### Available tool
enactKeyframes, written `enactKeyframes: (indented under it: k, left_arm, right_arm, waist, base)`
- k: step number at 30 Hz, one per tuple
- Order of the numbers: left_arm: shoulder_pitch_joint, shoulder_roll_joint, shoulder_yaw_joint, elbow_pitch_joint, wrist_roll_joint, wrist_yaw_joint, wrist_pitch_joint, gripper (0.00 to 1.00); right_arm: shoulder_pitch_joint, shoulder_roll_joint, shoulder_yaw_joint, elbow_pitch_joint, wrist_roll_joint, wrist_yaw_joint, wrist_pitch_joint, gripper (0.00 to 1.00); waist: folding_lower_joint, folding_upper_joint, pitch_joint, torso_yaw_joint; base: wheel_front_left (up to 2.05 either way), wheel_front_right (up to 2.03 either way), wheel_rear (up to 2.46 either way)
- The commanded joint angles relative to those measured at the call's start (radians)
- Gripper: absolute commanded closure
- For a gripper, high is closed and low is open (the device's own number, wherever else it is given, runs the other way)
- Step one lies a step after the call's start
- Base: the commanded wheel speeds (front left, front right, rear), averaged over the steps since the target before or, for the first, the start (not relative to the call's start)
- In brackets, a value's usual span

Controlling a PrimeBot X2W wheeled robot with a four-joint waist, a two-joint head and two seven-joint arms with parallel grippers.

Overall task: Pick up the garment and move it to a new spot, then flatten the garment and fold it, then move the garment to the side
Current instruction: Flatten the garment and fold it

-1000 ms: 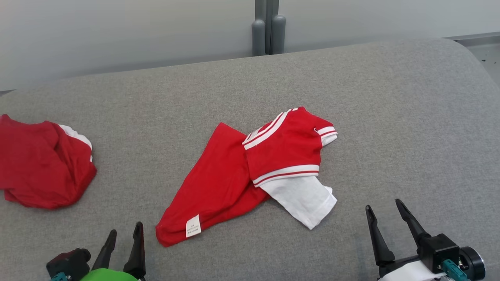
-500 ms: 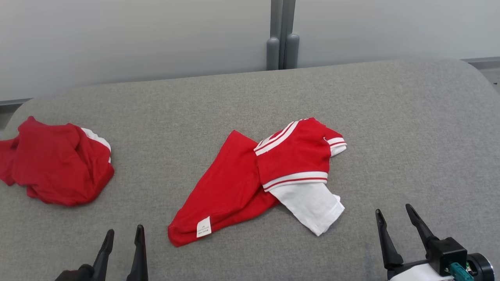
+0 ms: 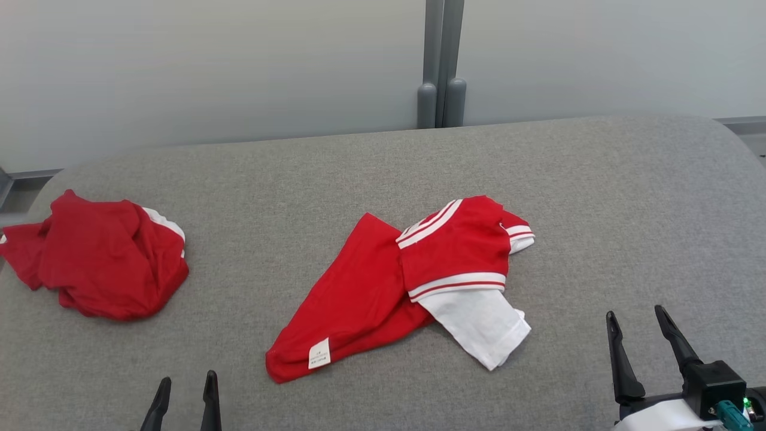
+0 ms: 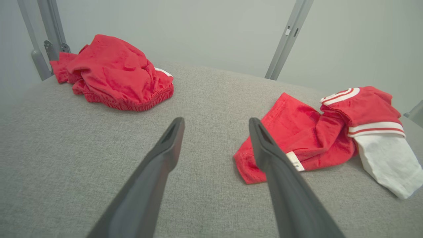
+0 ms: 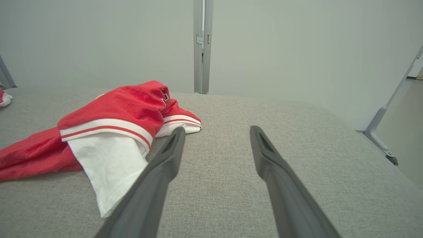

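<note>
On the grey padded surface [image 3: 628, 209], a red-and-white garment [image 3: 359, 299] lies rumpled at its middle. At the surface's near edge, the right gripper [image 3: 634, 311] and left gripper [image 3: 187, 377] sit low, fingers spread and empty, pointing toward the far edge.

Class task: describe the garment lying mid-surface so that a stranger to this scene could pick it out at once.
Start with the wide grey padded surface. Near its middle lies a spread-out red garment. Unlike the bunched red garment at the far left, it shows a long white sleeve, red-and-white striped bands and a small white label.
</note>
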State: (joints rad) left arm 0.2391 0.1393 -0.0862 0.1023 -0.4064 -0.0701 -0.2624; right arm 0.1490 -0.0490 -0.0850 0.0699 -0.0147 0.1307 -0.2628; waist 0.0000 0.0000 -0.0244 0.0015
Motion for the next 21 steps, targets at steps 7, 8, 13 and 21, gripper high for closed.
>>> enactKeyframes:
  k: [7,8,13,21]
  left_arm:
    - [-0.01,-0.015,0.044,0.028,0.091,-0.029,-0.004,0.0]
    - [-0.019,-0.015,0.045,0.034,0.099,-0.032,-0.004,0.0]
    - [-0.066,-0.015,0.062,0.062,0.127,-0.045,-0.004,0.0]
    - [-0.108,-0.006,0.092,0.091,0.14,-0.059,-0.004,0.0]
  right_arm:
    - [-0.004,-0.006,-0.029,-0.003,-0.029,0.0,-0.003,0.0]
    - [-0.008,-0.005,-0.034,-0.003,-0.03,0.0,-0.003,0.0]
    - [-0.026,-0.013,-0.026,0.011,-0.043,0.0,-0.003,0.0]
    - [-0.04,-0.011,-0.008,0.031,-0.046,0.0,-0.003,0.0]
  waist:
    - [0.0,0.0,-0.003,0.015]
    - [0.0,0.0,-0.001,0.021]
    - [0.0,0.0,0.006,0.05]
    - [0.0,0.0,0.0,0.068]
  base:
    - [0.0,0.0,0.0]
    - [0.0,0.0,0.0]
    - [0.0,0.0,0.0]
    - [0.0,0.0,0.0]
